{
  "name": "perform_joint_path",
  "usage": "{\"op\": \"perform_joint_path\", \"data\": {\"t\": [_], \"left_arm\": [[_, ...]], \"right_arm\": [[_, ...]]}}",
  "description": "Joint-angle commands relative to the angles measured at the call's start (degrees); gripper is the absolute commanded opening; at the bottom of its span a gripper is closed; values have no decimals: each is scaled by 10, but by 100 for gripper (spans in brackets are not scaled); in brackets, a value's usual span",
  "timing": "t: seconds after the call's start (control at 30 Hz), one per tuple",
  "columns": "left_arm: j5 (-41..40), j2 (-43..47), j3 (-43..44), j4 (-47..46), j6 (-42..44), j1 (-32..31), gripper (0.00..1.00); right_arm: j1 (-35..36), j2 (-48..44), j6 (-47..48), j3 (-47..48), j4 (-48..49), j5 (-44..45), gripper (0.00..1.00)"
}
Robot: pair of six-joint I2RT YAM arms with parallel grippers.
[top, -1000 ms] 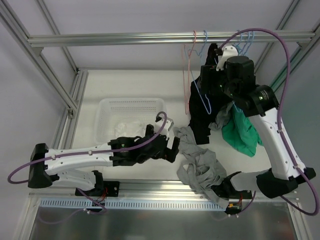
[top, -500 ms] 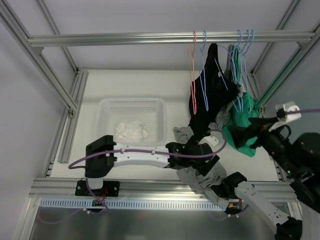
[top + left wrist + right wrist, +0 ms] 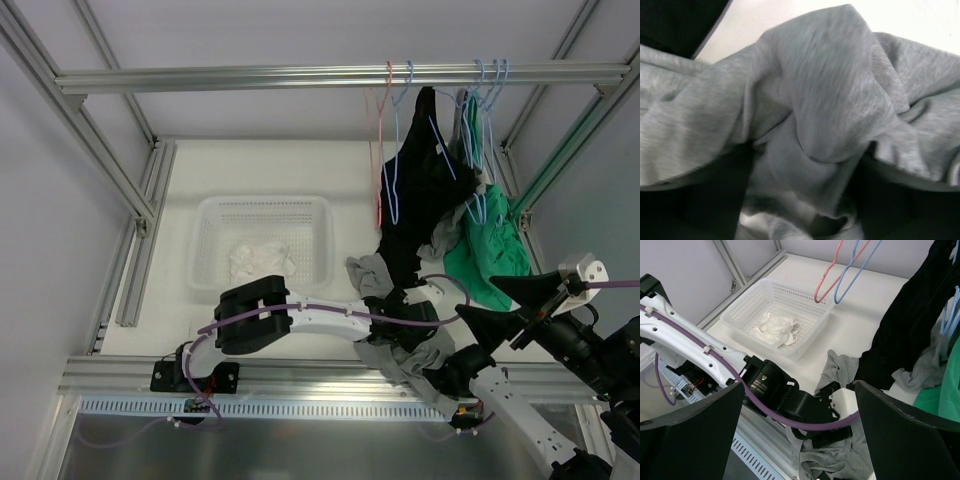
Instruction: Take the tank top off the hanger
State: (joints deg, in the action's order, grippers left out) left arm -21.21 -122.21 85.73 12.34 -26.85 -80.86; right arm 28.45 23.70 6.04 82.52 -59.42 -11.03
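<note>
From above, a good deal has moved in the last second. My right arm, which was up among the hangers at the rail (image 3: 300, 78), has drawn back to the near right corner, and my right pincer (image 3: 478, 295) now hangs released over the counter (image 3: 260, 165), grasping nothing. My left arm, which lay beside the basket (image 3: 262, 200), has swung across, and my left pincer (image 3: 415, 315) is down on the grey tank top (image 3: 400, 350). That top lies crumpled on the counter near the front edge, off any hanger. The pink hanger (image 3: 378, 205) and the blue hanger (image 3: 395, 190) hang bare. The black garment (image 3: 420, 190) and the green garment (image 3: 485, 260) hang on others.

My left wrist view is filled with grey folds. Dark finger shapes sit low on either side with cloth bunched between them, but I cannot tell whether I am clenched on it or only pressed into it.

My right wrist view shows my two fingers spread wide with nothing between them. Below are my left arm on the grey heap and a white cloth (image 3: 775, 327) in the basket.

I judge the removal itself done. What is left is probably moving the top.
</note>
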Motion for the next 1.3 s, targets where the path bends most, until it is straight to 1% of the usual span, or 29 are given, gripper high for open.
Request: {"op": "perform_joint_path", "data": {"t": [0.0, 0.03, 0.07, 0.1, 0.13, 0.23, 0.27, 0.3, 0.33, 0.43, 0.47, 0.67, 0.83, 0.97, 1.1, 1.2, 1.27], "left_arm": [[12, -17, -39, 19, -44, 11, 59], [11, -14, -47, 19, -55, 13, 34], [12, -7, -54, 20, -58, 14, 23], [13, -2, -64, 21, -58, 14, 8], [16, 3, -69, 22, -52, 14, 0], [21, 43, -86, 32, -42, 13, 0], [15, 75, -93, 35, -43, 13, 0], [7, 98, -107, 37, -49, 12, 0], [-12, 144, -115, 40, -50, 10, 0], [-41, 216, -137, 41, -40, 3, 0], [-58, 260, -141, 41, -34, -3, 0], [-114, 394, -147, 42, 1, -13, 0], [-130, 457, -154, 43, 13, -17, 0], [-146, 483, -147, 44, 29, -21, 0], [-185, 522, -138, 50, 51, -25, 0], [-233, 572, -135, 53, 63, -25, 0], [-262, 587, -124, 55, 85, -25, 0]], "right_arm": [[2, -12, -5, 11, 4, -35, 99], [2, -14, -6, 12, 5, -37, 100], [2, -15, -6, 14, 6, -39, 99], [2, -19, -9, 16, 11, -43, 99], [2, -21, -9, 16, 14, -44, 99], [2, -24, -8, 13, 18, -50, 99], [1, -25, -8, 12, 18, -49, 100], [1, -25, -5, 12, 18, -46, 99], [2, -26, -5, 11, 18, -44, 99], [2, -29, -3, 5, 20, -37, 100], [2, -30, -3, 4, 22, -35, 99], [1, -33, -5, -2, 33, -28, 100], [2, -33, -2, 6, 33, -22, 99], [2, -31, -1, 10, 33, -14, 100], [2, -27, 3, 8, 33, -8, 100], [1, -24, 7, 5, 33, 6, 99], [3, -23, 8, 4, 33, 14, 99]]}}
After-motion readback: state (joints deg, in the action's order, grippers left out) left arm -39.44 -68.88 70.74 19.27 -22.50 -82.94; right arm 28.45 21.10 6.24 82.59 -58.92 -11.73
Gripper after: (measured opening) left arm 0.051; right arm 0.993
